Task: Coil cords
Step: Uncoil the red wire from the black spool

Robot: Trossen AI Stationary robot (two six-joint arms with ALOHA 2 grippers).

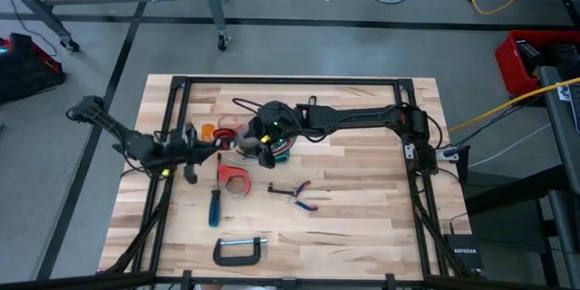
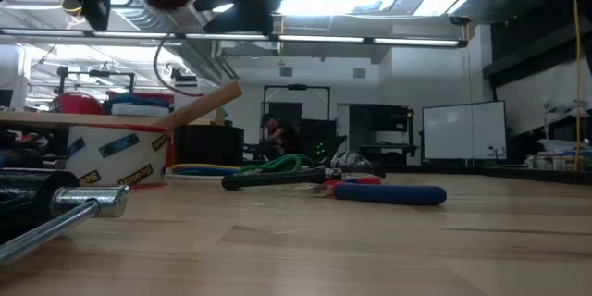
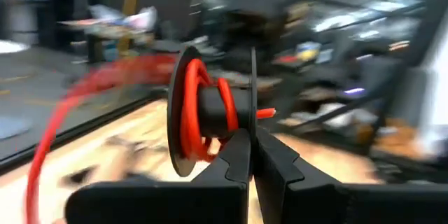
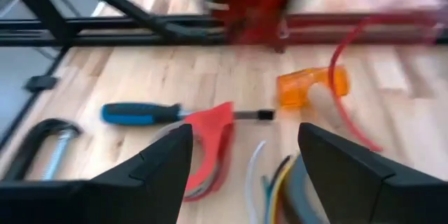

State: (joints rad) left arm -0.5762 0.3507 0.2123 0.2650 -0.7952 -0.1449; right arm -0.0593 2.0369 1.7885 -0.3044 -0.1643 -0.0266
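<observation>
A black spool point(image 3: 210, 112) carries a few turns of red cord point(image 3: 192, 105), and my left gripper point(image 3: 252, 164) is shut on it, clear of the table at the left point(image 1: 190, 138). The cord's loose end point(image 3: 52, 129) trails away from the spool and hangs in a loop point(image 2: 163, 55) in the low view. My right gripper point(image 4: 245, 157) hovers open above the table's middle point(image 1: 266, 156), with nothing between its fingers. A strand of red cord point(image 4: 346, 94) hangs in the air ahead of it. My left gripper pinches the rim of the spool's thinner flange point(image 3: 252, 115) between its two fingers. The fingers come at it about level. The spool is lifted clear of the table with its axis roughly level. The cord trails off it slack.
On the table lie an orange piece point(image 4: 311, 86), a red tape dispenser point(image 4: 212, 140), a blue-handled screwdriver point(image 1: 215, 207), pliers point(image 1: 300, 195), a C-clamp point(image 1: 240, 251) near the front edge and a tape roll point(image 2: 111, 153). Coloured wires point(image 4: 274, 182) lie under my right gripper.
</observation>
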